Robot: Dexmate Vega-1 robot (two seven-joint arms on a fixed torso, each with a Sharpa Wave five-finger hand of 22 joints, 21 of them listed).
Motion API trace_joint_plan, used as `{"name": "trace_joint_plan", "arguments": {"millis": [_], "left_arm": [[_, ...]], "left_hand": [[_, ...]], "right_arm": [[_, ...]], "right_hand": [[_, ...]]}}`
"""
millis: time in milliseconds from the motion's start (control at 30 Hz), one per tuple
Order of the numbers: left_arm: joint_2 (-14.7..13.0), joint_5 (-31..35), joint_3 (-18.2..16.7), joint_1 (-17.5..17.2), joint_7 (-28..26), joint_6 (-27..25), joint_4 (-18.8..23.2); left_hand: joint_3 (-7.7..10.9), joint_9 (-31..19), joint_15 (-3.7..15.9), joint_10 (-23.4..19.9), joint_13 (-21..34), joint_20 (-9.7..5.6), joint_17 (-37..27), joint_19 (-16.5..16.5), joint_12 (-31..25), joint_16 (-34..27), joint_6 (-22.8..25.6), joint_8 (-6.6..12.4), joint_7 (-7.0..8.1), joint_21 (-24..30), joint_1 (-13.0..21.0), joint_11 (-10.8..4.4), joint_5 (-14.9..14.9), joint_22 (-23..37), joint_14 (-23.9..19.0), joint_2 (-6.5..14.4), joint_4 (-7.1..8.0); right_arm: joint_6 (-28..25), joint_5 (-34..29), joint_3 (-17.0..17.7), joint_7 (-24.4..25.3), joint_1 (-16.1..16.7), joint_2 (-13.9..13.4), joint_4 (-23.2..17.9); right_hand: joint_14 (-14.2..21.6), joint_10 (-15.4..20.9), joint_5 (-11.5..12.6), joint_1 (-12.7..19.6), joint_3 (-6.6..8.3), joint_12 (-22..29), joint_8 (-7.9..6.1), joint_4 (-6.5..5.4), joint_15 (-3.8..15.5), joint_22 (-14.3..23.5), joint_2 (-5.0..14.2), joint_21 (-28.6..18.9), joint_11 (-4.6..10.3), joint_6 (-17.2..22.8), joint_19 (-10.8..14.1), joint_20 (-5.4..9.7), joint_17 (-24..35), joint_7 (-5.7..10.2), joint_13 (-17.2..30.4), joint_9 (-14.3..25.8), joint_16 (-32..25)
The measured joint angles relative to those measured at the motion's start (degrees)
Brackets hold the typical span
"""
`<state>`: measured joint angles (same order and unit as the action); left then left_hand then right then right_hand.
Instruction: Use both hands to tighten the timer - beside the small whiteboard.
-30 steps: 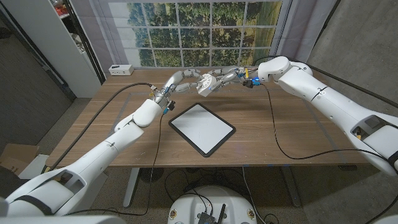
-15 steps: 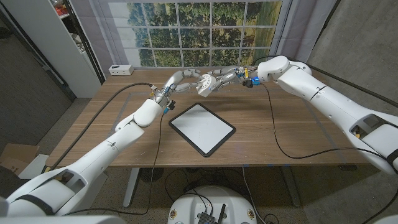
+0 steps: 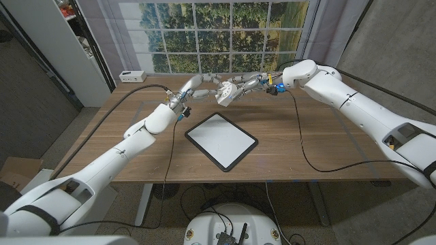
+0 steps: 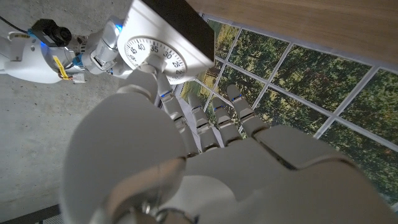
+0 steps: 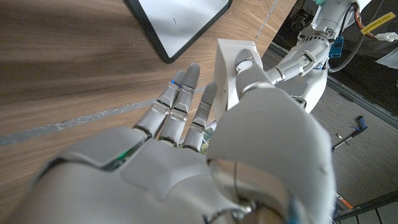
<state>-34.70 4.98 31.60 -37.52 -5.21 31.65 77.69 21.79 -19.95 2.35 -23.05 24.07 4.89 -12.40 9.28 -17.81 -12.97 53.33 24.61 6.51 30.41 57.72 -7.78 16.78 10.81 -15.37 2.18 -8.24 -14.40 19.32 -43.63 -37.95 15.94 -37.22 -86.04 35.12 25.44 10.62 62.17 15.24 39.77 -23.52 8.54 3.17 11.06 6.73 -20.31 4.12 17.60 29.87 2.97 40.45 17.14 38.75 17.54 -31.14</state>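
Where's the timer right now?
Head view: the timer is up between both hands at the table's far middle, just beyond the small whiteboard.

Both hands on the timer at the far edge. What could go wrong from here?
1. The timer is up off the table, held by fingertips of the right hand; dial torque from the left hand could twist it loose.
2. A drop may land on the small whiteboard right below.
3. The right arm's black cable trails across the table and could snag.
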Motion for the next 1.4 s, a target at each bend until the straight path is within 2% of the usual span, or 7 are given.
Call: {"name": "trace_joint_plan", "arguments": {"millis": [467, 600, 733, 767, 933, 1100, 1400], "left_arm": [[-2.39, 11.49, 2.44, 7.11, 2.86, 9.42, -3.51], [-3.65, 15.19, 3.99, 11.5, 3.92, 12.66, -5.23], [-3.65, 18.86, 3.99, 11.5, 6.01, 16.51, -5.23], [-4.94, 20.21, 5.96, 17.16, 6.79, 17.95, -6.87], [-5.44, 24.9, 7.11, 21.61, 8.77, 23.72, -8.15], [-5.3, 30.67, 7.96, 26.31, 8.47, 30.47, -9.92], [-4.12, 45.63, 11.92, 35.54, -1.62, 41.86, -13.52]], "left_hand": [[-1.02, 0.0, 0.0, -0.2, -0.01, -0.39, -0.27, 0.4, 0.01, 0.0, 0.62, 0.25, -0.35, 0.0, 1.06, -1.47, 0.43, 0.0, 0.0, -0.29, 0.08], [-1.26, 0.05, 0.0, 0.01, -0.01, -0.52, -0.27, 0.46, 0.01, 0.0, 0.63, 0.24, -0.36, 0.0, 1.43, -2.11, 0.47, 0.27, 0.46, -0.22, -0.16], [-1.66, 0.09, 0.01, 0.21, -0.01, -1.03, -0.27, 0.56, 0.29, 0.0, 0.93, 0.23, -0.66, 0.0, 1.66, -2.88, 0.85, 0.26, 1.07, -0.14, -0.24], [-1.67, 0.09, 0.01, 0.11, -0.01, -1.03, -0.27, 0.56, 0.29, 0.0, 0.93, 0.23, -0.66, 0.0, 1.89, -2.98, 0.85, 0.26, 1.07, -0.37, -0.23], [-2.01, 0.07, 0.01, -0.27, -0.01, -1.68, -0.27, 0.98, 0.29, 0.0, 0.93, 0.52, -0.67, 0.0, 2.27, -3.83, 1.51, 0.26, 1.06, -0.74, -0.21], [-2.35, -0.37, -0.3, -0.58, -0.01, -2.35, -0.52, 1.29, 0.29, 0.0, 3.06, 0.95, 0.85, 0.0, 3.15, -4.14, 2.14, 0.26, 1.37, 0.15, -0.16], [-3.22, 0.03, 0.01, -1.04, -0.02, -4.19, -0.65, 2.05, 0.29, 0.0, 3.74, 0.91, 0.54, 0.0, 3.36, -4.29, 2.74, 0.26, 1.68, -0.53, 0.24]], "right_arm": [[0.09, -0.73, -0.87, -2.36, -1.19, -0.41, 0.35], [-0.12, -1.13, -1.14, -3.38, -1.56, -0.58, 0.34], [-0.12, -1.13, -1.62, -3.38, -2.07, -0.75, 0.21], [-0.53, -1.94, -1.8, -4.49, -2.28, -0.8, 0.18], [-0.67, -2.73, -2.37, -5.39, -2.97, -0.97, 0.12], [-0.83, -3.8, -2.87, -6.17, -3.56, -1.21, 0.43], [-0.83, -5.16, -3.63, -7.37, -4.27, -1.12, 1.36]], "right_hand": [[0.0, -0.3, -0.03, 0.0, -0.08, 0.0, 0.0, 0.09, 0.0, 0.0, 0.0, 0.0, 0.3, 0.0, -0.3, -0.3, 0.31, 0.0, 0.0, 0.01, 0.61], [0.0, -0.3, -0.21, 0.0, -0.06, 0.0, 0.0, 0.07, 0.0, 0.0, 0.0, 0.0, 0.3, 0.0, -0.3, -0.3, 0.31, 0.0, 0.0, 0.02, 0.74], [0.0, -0.3, -0.15, -0.09, -0.06, 0.0, 0.0, 0.07, 0.0, 0.0, -0.09, 0.0, 0.3, 0.05, -0.43, -0.17, 0.5, 0.04, -0.26, 0.02, 0.82], [0.0, -0.3, 0.01, -0.09, -0.06, 0.0, 0.0, 0.07, 0.0, 0.0, -0.09, 0.0, 0.3, 0.11, -0.52, -0.08, 0.55, 0.1, -0.28, 0.02, 1.04], [0.0, -0.35, 0.01, -0.62, -0.06, -0.23, 0.0, 0.07, 0.0, 0.0, -0.62, 0.0, 0.35, 1.49, -0.61, 0.01, 0.58, 1.49, -0.28, 0.01, 1.14], [-0.31, -0.59, 0.02, -0.61, -0.05, -0.45, 0.0, 0.07, 0.31, 0.0, -0.61, 0.0, 0.59, 1.48, -0.92, -0.29, 0.57, 1.49, -0.28, 0.0, 1.58], [-0.62, -1.02, 0.01, -0.6, -0.05, -0.45, 0.0, 0.08, 0.0, -0.14, -0.6, 0.0, 1.02, 1.48, -0.92, -0.29, 0.57, 1.49, -0.39, 0.0, 2.13]]}}
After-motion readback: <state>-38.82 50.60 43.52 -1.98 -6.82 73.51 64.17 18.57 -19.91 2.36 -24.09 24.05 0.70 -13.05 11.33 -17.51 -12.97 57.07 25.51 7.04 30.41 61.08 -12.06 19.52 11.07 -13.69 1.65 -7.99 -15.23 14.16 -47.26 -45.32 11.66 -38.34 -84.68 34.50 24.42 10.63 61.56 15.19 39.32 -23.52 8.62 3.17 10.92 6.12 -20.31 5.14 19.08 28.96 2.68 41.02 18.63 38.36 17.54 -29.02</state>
